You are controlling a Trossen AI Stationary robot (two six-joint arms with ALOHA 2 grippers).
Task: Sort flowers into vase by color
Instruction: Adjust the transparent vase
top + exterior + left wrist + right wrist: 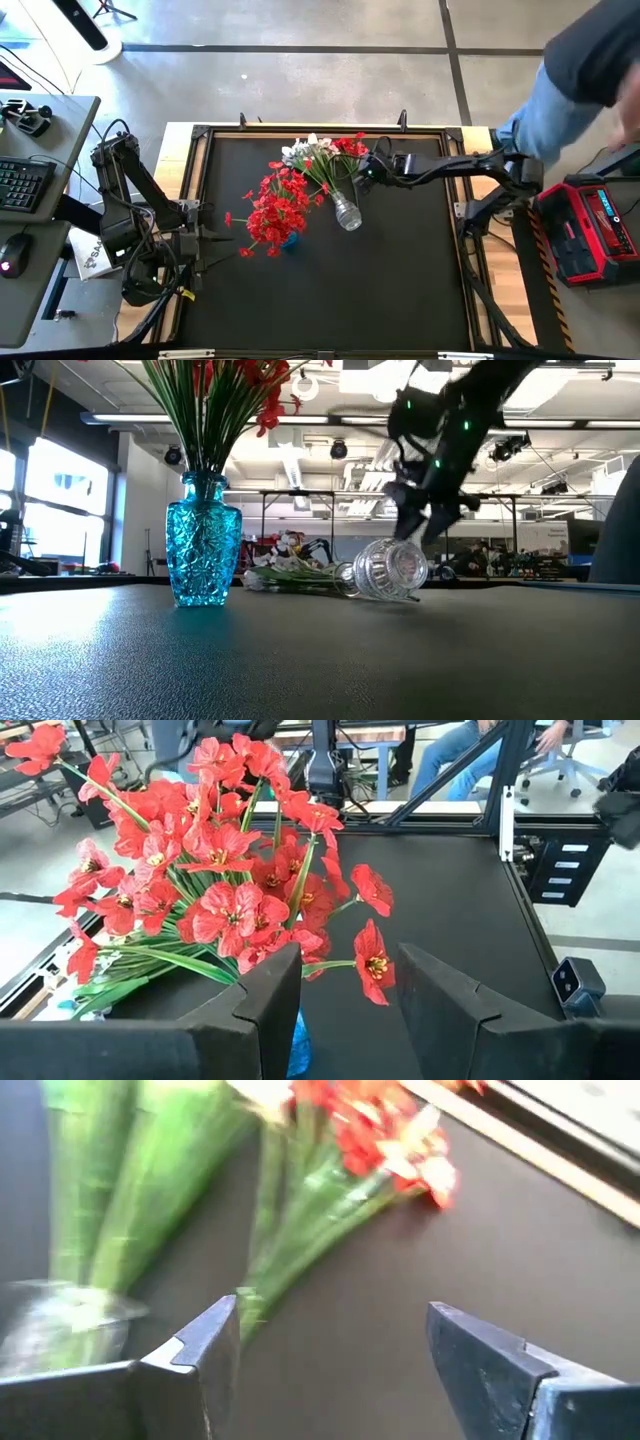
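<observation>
looking down from the high view, you see a blue vase standing just left of the mat's centre, packed with red flowers that spread out above it. in the low view that same vase sits upright at the left of the frame, green stems rising out of its neck.

a clear vase lies tipped on its side near the middle of the high view, its mouth toward the upper left. white flowers and a few red blossoms fan out from it toward the top centre of the frame, resting on the black mat.

your right gripper reaches in from the right side, hanging just above and beside the clear vase; its fingers stand apart with nothing between them, and its wrist view shows green stems lying on the mat ahead.

your left gripper waits at the left edge of the mat, fingers apart and empty, pointing at the red bunch.

a person's sleeve shows in the upper right corner.
</observation>
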